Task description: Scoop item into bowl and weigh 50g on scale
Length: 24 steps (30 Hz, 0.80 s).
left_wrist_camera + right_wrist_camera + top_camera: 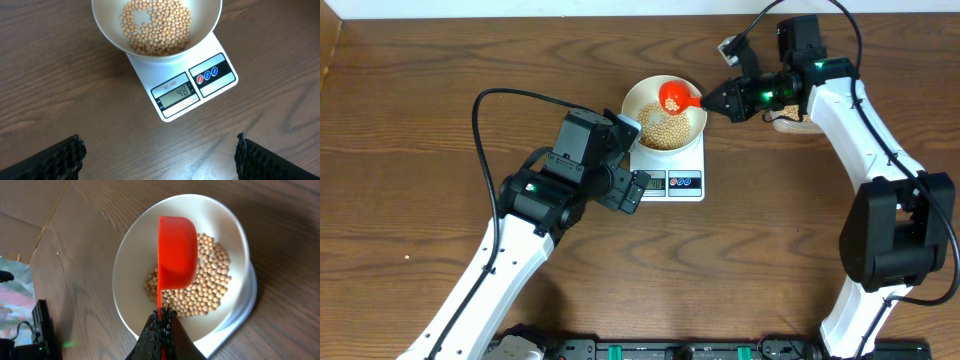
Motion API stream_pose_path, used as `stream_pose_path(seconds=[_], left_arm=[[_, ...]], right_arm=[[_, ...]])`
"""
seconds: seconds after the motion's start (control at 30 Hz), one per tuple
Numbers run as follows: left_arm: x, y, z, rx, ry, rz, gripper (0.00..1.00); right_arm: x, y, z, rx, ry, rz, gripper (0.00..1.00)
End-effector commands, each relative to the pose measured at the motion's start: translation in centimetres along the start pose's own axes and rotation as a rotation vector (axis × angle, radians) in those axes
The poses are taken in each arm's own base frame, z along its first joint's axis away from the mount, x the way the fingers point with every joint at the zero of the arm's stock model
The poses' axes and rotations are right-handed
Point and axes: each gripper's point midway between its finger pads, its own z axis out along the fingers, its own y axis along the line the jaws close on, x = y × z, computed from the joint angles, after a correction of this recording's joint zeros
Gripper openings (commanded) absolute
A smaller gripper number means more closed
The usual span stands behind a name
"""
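- Scale (pixel 176 107): white, rectangular, standing on the surface. The small print above the display (pixel 176 96) appears to read "SF-400". The grey display shows "48".
- Buttons (pixel 207 75): three round ones, one red and two blue, side by side on a black panel just beside the display. Any lettering around them is too small to read.
- Bowl (pixel 633 101): plain white, round, seated on the scale platform and overhanging its far edge.
- Beans (pixel 157 27): small, round, tan-yellow, lying in the bottom of the bowl with a bare patch among them.
- Red scoop (pixel 177 250): plastic, held over the bowl above the beans, its underside toward my right wrist camera. No markings are visible on it.
- Right end effector (pixel 161 317): clenched on the thin handle of the red scoop.
- Left end effector (pixel 157 157): released, its fingers spread wide, empty, hovering near the front of the scale without touching it.
- Surface (pixel 420 100): dark brown wood grain, slightly glossy.
- Room: a paler brown panel lies beyond the edge of the surface in my right wrist view. Beside it is a colourful object I cannot identify.
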Motion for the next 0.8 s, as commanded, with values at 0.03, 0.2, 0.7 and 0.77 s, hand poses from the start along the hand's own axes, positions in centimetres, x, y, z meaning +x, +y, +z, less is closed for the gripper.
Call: stream_pose_path(seconds=[0.03,0.2,0.7,0.77], left_arm=[[0.1,0.0,0.0,0.004,0.003,0.007,0.97],[0.1,0.0,0.0,0.004,0.003,0.007,0.98],[0.1,0.0,0.0,0.004,0.003,0.007,0.98],[0.1,0.0,0.0,0.004,0.003,0.007,0.97]], right_arm=[[0.1,-0.5,-0.2,-0.027,-0.010,0.007,0.01],[0.1,-0.4,-0.3,-0.033,-0.013,0.009,0.01],[-0.3,1.5,-2.3,0.071,0.006,-0.086,0.01],[0.0,1.6,-2.2,0.122,0.032,-0.106,0.01]])
